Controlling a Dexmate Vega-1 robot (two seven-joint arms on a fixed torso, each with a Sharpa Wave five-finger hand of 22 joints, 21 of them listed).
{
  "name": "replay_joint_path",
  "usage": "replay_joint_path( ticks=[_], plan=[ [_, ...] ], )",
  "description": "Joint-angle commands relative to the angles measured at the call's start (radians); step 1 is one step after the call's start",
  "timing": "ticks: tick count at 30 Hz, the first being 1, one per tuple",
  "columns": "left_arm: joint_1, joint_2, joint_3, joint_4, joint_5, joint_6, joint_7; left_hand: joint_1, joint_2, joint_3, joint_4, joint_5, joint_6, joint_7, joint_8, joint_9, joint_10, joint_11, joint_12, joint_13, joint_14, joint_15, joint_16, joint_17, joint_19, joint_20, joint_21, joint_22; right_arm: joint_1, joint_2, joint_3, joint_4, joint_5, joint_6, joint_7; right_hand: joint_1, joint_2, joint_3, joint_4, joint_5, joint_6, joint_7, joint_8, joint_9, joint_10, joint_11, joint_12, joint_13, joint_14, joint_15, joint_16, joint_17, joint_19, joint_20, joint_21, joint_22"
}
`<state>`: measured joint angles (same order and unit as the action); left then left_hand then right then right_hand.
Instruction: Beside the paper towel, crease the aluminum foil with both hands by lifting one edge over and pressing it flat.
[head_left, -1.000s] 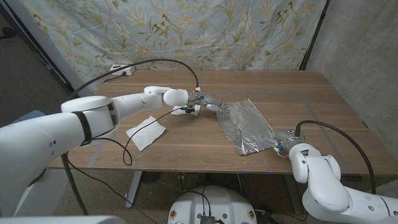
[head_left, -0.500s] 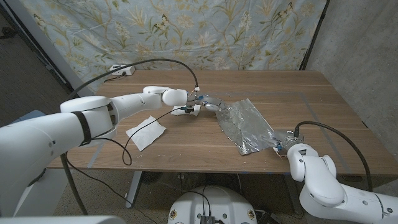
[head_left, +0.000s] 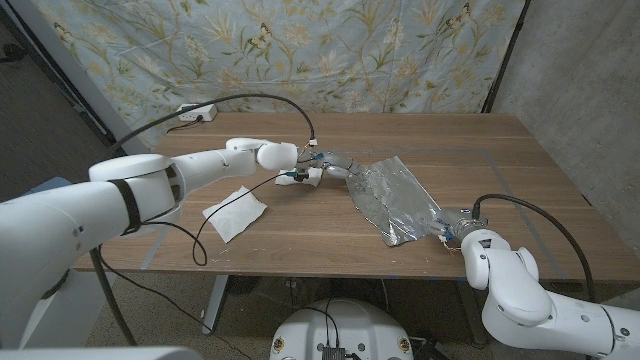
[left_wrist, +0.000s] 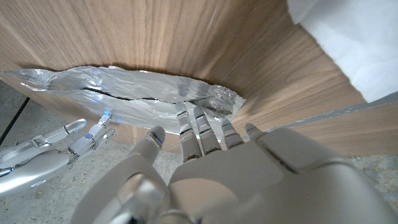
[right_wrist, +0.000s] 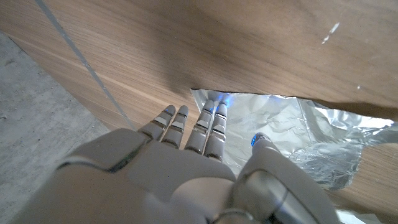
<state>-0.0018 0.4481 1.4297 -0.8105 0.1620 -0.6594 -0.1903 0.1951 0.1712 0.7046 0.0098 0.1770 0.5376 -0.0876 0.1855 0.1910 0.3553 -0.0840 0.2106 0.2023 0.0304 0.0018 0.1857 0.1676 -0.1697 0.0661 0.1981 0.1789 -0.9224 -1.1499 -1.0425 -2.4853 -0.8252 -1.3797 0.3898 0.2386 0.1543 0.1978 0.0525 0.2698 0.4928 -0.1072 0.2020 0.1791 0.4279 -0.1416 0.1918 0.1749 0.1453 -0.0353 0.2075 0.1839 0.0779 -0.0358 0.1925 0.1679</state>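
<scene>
The crinkled aluminum foil (head_left: 395, 200) lies on the wooden table (head_left: 300, 235), right of the white paper towel (head_left: 236, 212). My left hand (head_left: 335, 165) reaches to the foil's far left corner. In the left wrist view its straight fingers (left_wrist: 199, 127) touch the crumpled corner of the foil (left_wrist: 124, 93), with the thumb held apart. My right hand (head_left: 452, 228) is at the foil's near right corner. In the right wrist view its fingertips (right_wrist: 211, 115) touch the edge of the foil (right_wrist: 292, 124) and the thumb hovers over the sheet. Neither hand visibly pinches the foil.
A black cable (head_left: 215, 225) loops from the left arm across the table beside the towel. A white power strip (head_left: 197, 112) sits at the far left edge. The right hand is close to the table's near edge (head_left: 420, 268). A flowered curtain hangs behind.
Almost nothing: my left arm has shifted slightly, and both hands stay at their corners of the foil. The foil lies as before.
</scene>
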Motion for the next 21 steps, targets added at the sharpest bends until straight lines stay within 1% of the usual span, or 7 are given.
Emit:
replay_joint_path(
  ticks=[1, 3, 5, 9, 16, 18, 21],
  plan=[
    [0.004, 0.028, 0.0, -0.033, -0.005, 0.018, 0.006, 0.012, -0.003, 0.001, 0.002, -0.003, 0.0, 0.003, 0.008, 0.003, 0.0, -0.002, 0.006, 0.003, 0.008, -0.002, -0.002, 0.001, -0.059, 0.007, 0.007, 0.003, 0.054, -0.049, -0.03, -0.064, -0.035, 0.006, 0.016, 0.008, -0.003, 0.007, -0.002, -0.003, 0.007, -0.003, 0.006, 0.003, 0.005, -0.005, -0.004, 0.005, 0.007, 0.003, 0.005, 0.004, 0.006, -0.002, 0.002, 0.002],
    [0.004, 0.029, 0.0, -0.035, -0.006, 0.019, 0.006, 0.012, -0.003, 0.001, 0.003, -0.003, 0.0, 0.002, 0.008, 0.003, 0.001, -0.003, 0.006, 0.003, 0.008, -0.002, -0.002, 0.001, -0.059, 0.008, 0.006, 0.003, 0.052, -0.052, -0.027, -0.067, -0.047, 0.01, 0.021, 0.009, -0.003, 0.008, -0.002, -0.003, 0.008, -0.003, 0.006, 0.003, 0.006, -0.006, -0.004, 0.005, 0.007, 0.004, 0.005, 0.004, 0.006, -0.001, 0.002, 0.002],
    [0.005, 0.028, 0.0, -0.032, -0.008, 0.017, 0.007, 0.012, -0.002, 0.001, 0.003, -0.003, -0.001, 0.001, 0.007, 0.003, 0.002, -0.002, 0.007, 0.003, 0.008, -0.002, -0.002, 0.001, -0.058, 0.007, 0.007, 0.003, 0.051, -0.063, -0.022, -0.078, -0.067, 0.02, 0.028, 0.008, -0.004, 0.009, -0.002, -0.004, 0.014, -0.003, 0.007, 0.003, 0.014, 0.001, -0.002, 0.005, 0.008, 0.004, 0.005, 0.004, 0.007, -0.001, 0.002, 0.002],
    [0.004, 0.024, 0.001, -0.029, -0.008, 0.014, 0.01, 0.012, -0.002, 0.001, 0.003, -0.003, 0.001, 0.002, 0.008, 0.003, 0.001, -0.001, 0.006, 0.003, 0.008, -0.002, -0.002, 0.001, -0.059, 0.008, 0.006, 0.003, 0.043, -0.067, -0.013, -0.089, -0.11, 0.021, 0.05, 0.008, -0.006, 0.01, -0.002, -0.005, 0.02, -0.002, 0.009, 0.003, 0.02, 0.001, 0.0, 0.005, 0.01, 0.004, 0.005, 0.004, 0.011, 0.001, 0.003, 0.002],
    [0.0, 0.017, 0.003, -0.028, -0.002, 0.011, 0.015, 0.013, -0.002, 0.001, 0.003, -0.003, 0.0, 0.001, 0.007, 0.003, 0.001, -0.001, 0.006, 0.003, 0.009, -0.003, -0.002, 0.001, -0.059, 0.008, 0.006, 0.003, 0.005, -0.066, 0.018, -0.104, -0.171, 0.009, 0.064, 0.008, -0.008, 0.012, -0.003, -0.007, 0.03, -0.003, 0.01, 0.003, 0.029, 0.004, 0.001, 0.005, 0.02, -0.001, 0.007, 0.004, 0.017, 0.002, 0.004, 0.002],
    [0.0, 0.018, 0.004, -0.031, -0.002, 0.011, 0.016, 0.013, -0.002, 0.001, 0.004, -0.003, 0.002, 0.001, 0.008, 0.003, 0.001, -0.001, 0.006, 0.003, 0.009, -0.003, -0.002, 0.001, -0.059, 0.008, 0.006, 0.003, -0.009, -0.062, 0.033, -0.105, -0.175, 0.009, 0.057, 0.008, -0.009, 0.013, -0.004, -0.008, 0.033, -0.002, 0.01, 0.003, 0.029, 0.0, 0.0, 0.005, 0.022, -0.002, 0.007, 0.004, 0.023, -0.007, 0.006, 0.002],
    [0.001, 0.025, 0.004, -0.051, -0.002, 0.024, 0.015, 0.013, -0.002, 0.001, 0.004, -0.003, 0.002, 0.002, 0.008, 0.003, 0.001, -0.001, 0.006, 0.003, 0.009, -0.003, -0.002, 0.001, -0.059, 0.008, 0.006, 0.003, -0.035, -0.055, 0.059, -0.108, -0.166, 0.008, 0.033, 0.009, -0.009, 0.015, -0.005, -0.009, 0.036, -0.003, 0.01, 0.003, 0.037, 0.001, 0.002, 0.005, 0.025, -0.003, 0.007, 0.004, 0.026, -0.009, 0.006, 0.002]
  ],
)
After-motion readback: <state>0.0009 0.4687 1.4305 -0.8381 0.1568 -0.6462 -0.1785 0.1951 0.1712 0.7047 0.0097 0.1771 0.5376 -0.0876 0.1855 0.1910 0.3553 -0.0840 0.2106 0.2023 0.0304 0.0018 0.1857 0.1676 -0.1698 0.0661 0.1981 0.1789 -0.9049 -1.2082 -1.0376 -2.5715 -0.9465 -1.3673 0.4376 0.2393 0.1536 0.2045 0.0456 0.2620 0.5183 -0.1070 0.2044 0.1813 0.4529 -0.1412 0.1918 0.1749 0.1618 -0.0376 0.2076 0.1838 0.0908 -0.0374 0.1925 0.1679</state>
